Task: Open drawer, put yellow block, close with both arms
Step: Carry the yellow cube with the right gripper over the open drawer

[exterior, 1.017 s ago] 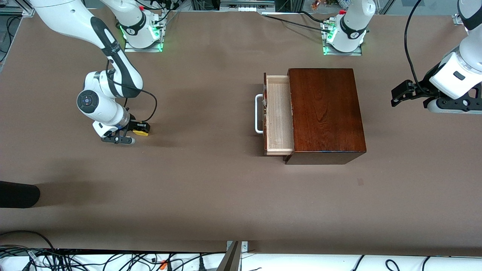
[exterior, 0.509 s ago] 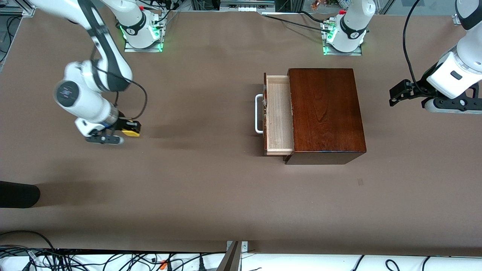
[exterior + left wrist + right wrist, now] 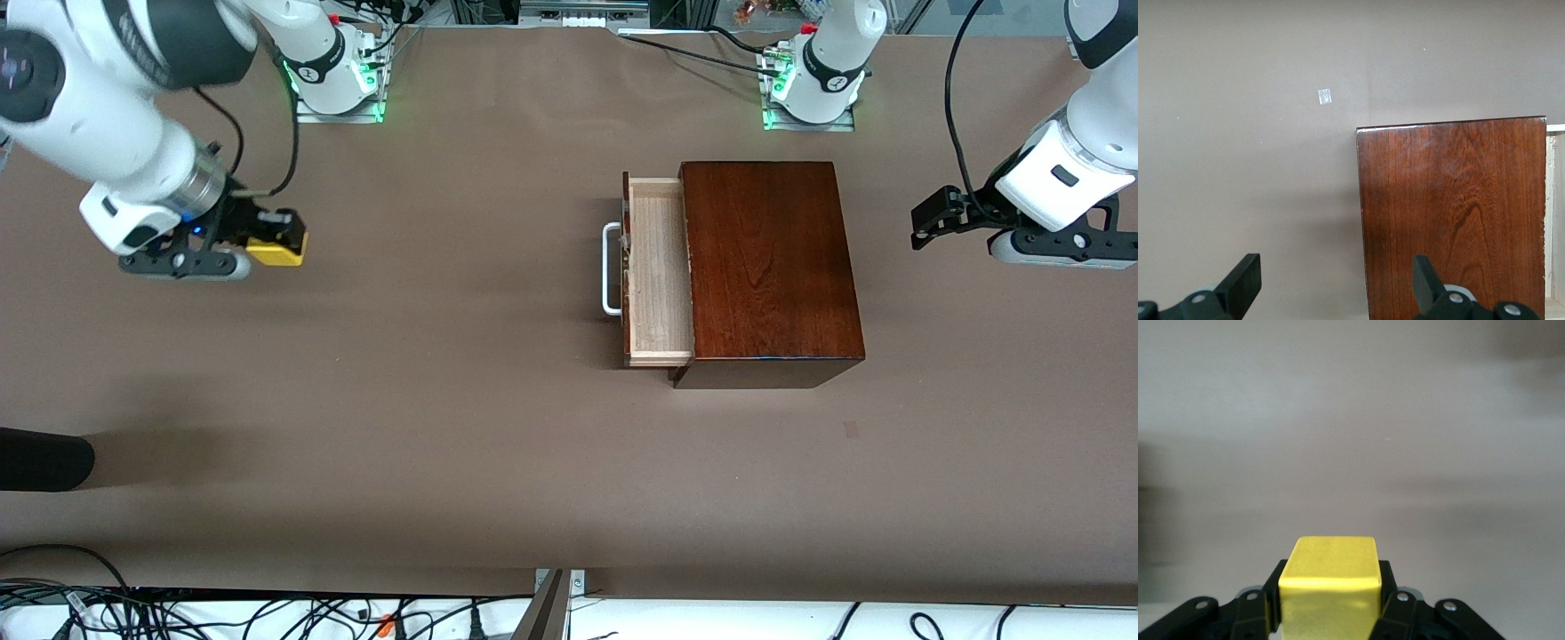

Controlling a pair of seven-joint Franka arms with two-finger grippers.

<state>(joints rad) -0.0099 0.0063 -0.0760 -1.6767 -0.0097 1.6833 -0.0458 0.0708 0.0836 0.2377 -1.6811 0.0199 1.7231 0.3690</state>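
The yellow block [image 3: 277, 252] hangs in the air over bare table at the right arm's end, with my right gripper [image 3: 276, 240] shut on it. In the right wrist view the yellow block [image 3: 1331, 583] fills the gap between the black fingers [image 3: 1386, 595]. The drawer [image 3: 660, 267] stands partly pulled out of the mahogany box [image 3: 769, 267], its white handle [image 3: 610, 269] pointing toward the right arm's end. Its pale tray looks empty. My left gripper [image 3: 929, 222] hovers open above the table at the left arm's end, beside the box [image 3: 1451, 213], nothing between its fingers [image 3: 1241, 285].
A black rounded object [image 3: 44, 460] lies at the table's edge near the front camera, at the right arm's end. Cables [image 3: 178, 613] run along the near edge. A small pale mark [image 3: 851, 430] sits on the table nearer the camera than the box.
My right gripper has risen off the table with the yellow block and swung toward the right arm's end. The left gripper has drifted slightly toward the box.
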